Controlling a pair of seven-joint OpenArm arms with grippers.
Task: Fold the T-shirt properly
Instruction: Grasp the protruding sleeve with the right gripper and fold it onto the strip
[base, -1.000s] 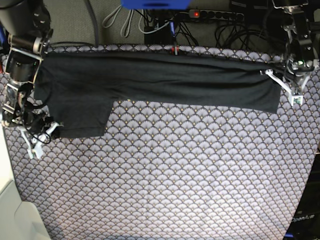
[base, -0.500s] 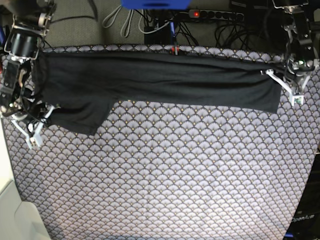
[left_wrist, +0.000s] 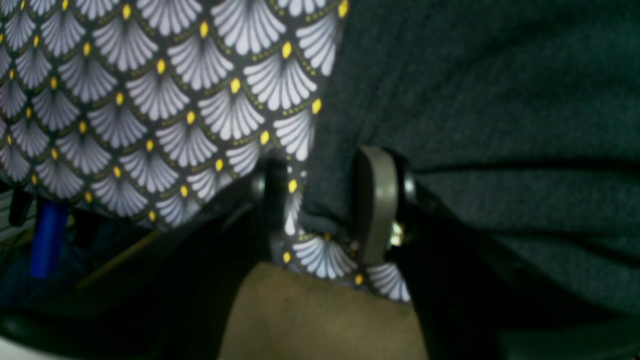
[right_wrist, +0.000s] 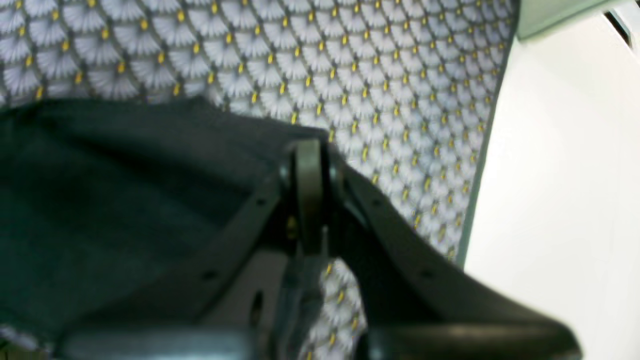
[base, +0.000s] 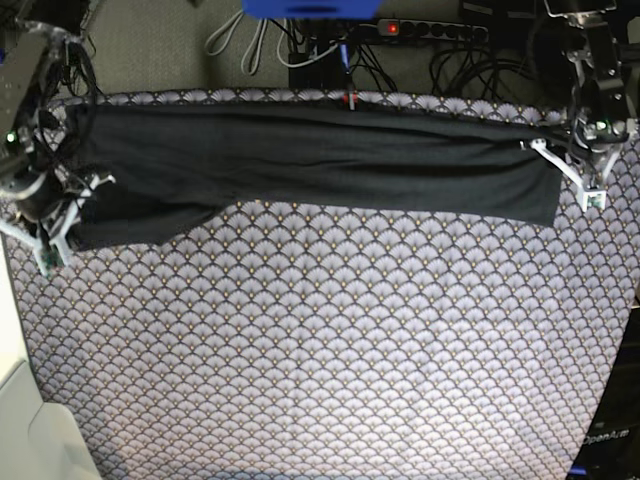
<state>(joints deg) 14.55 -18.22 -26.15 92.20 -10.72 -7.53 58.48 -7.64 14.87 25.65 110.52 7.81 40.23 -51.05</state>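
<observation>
The T-shirt (base: 300, 160) lies as a long dark band across the far side of the bench (base: 330, 350), which is covered in a fan-patterned cloth.

Right pincer (right_wrist: 308, 200): clenched. In its wrist view the two pads meet on the cloth's edge, so it grasps a corner of the shirt. In the base view this pincer (base: 48, 225) sits at the band's end, near the bench edge.

Left pincer (left_wrist: 325, 200): part-way closed, jaws standing apart. A fold of shirt cloth lies between them beside the tan pad, but whether the cloth is truly gripped cannot be told. In the base view it (base: 585, 170) is at the opposite end of the band.

Status: the shirt appears folded lengthwise once, giving a narrow strip. The end at the right pincer hangs wider than the rest, so that fold looks incomplete. Remaining, by judgement: flatten that end, then fold the strip crosswise into a compact rectangle. No print is visible.
</observation>
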